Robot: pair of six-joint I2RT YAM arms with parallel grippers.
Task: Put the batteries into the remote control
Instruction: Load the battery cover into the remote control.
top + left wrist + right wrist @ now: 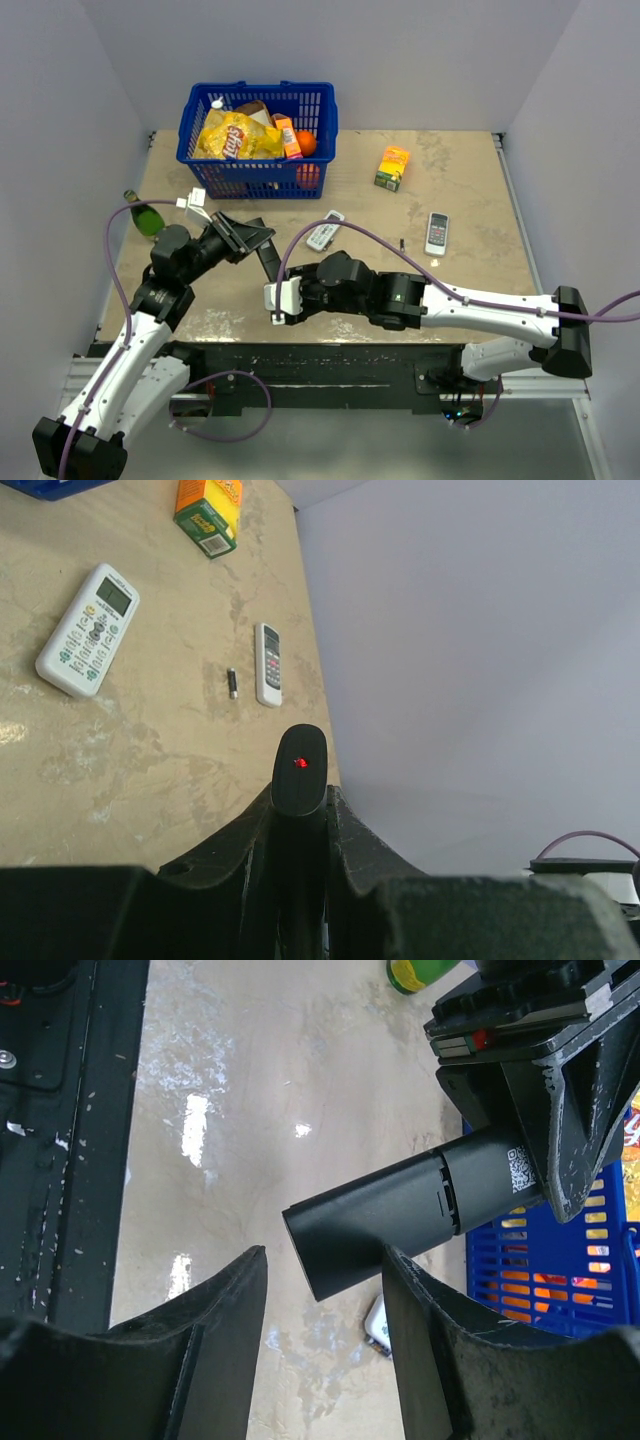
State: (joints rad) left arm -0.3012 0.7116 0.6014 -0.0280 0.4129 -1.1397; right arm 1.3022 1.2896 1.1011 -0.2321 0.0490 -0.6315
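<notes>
The black remote control is held up off the table, with my left gripper shut on its middle. In the left wrist view its rounded end with a red dot sticks out past the left gripper. My right gripper stands open around the remote's other end, where a cover seam shows. Its right finger is close against the remote and its left finger is apart from it. One battery lies on the table beside a white remote, also visible in the top view.
A white remote with a screen and a white remote with grey buttons lie mid-table. An orange and green box stands further back. A blue basket of groceries is at the back left, with a green bottle by the left edge.
</notes>
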